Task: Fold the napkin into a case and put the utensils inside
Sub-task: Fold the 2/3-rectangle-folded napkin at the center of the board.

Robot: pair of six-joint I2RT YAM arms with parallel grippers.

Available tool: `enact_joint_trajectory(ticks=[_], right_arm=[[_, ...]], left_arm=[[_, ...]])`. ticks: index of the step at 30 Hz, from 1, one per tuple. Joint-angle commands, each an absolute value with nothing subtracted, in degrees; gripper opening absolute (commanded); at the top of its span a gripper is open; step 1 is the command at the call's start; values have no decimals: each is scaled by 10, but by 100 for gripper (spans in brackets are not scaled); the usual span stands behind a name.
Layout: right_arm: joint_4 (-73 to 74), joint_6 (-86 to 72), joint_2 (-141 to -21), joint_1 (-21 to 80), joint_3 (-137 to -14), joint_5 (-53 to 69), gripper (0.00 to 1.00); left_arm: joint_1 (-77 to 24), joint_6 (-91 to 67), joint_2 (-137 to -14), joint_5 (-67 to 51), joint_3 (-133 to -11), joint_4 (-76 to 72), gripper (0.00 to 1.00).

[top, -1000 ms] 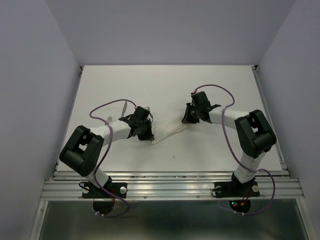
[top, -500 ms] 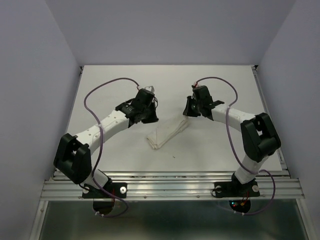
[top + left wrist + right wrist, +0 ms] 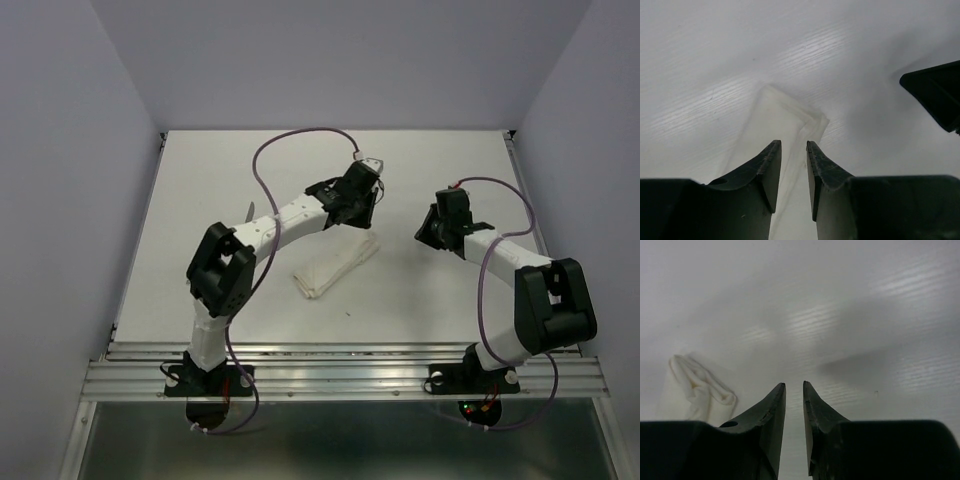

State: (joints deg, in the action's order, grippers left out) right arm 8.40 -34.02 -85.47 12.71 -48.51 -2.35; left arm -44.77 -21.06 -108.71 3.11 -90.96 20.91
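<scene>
The napkin [image 3: 335, 265] lies folded into a narrow white strip, the case, running diagonally at mid-table. My left gripper [image 3: 352, 220] hovers over its far right end. In the left wrist view the folded corner of the napkin [image 3: 785, 117] sits just beyond my left gripper [image 3: 794, 145], whose jaws are open with nothing between them. My right gripper [image 3: 430, 230] is off to the right of the strip, apart from it. In the right wrist view the napkin [image 3: 695, 390] shows at the left, and my right gripper [image 3: 794, 385] is slightly open and empty. One slim grey utensil [image 3: 250, 209] peeks out behind the left arm.
The left arm [image 3: 285, 220] stretches across the table's left half and its purple cable [image 3: 300, 140] loops above. The dark tip of the right gripper [image 3: 935, 95] shows at the right edge of the left wrist view. Walls close in the table on three sides.
Both grippers let go of the napkin, which now lies flat. The left gripper swung from the strip's near left end to its far right end and opened. The right gripper backed off rightward.
</scene>
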Motion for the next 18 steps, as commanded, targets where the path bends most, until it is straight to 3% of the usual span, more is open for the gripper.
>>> enact_joint_trajectory(ticks=[1,8,11,12,18], right_arm=[[77,-359,-830,121,-460,-4,27],[76,-359,-832,121,-454,-5,27],[76,-358,-837,121,-458,-4,27],[76,-358,-839,121,-458,-5,27],[74,-356,-845,121,-461,-5,27]], left_arm=[[-485,-147,-1132,89,-1005,234,38],[-490,-143,-1191,34,-1061,258,37],[-495,-142,-1201,37,-1056,261,44],[-496,-144,-1205,44,-1053,262,53],[-504,-145,-1223,62,-1054,264,53]])
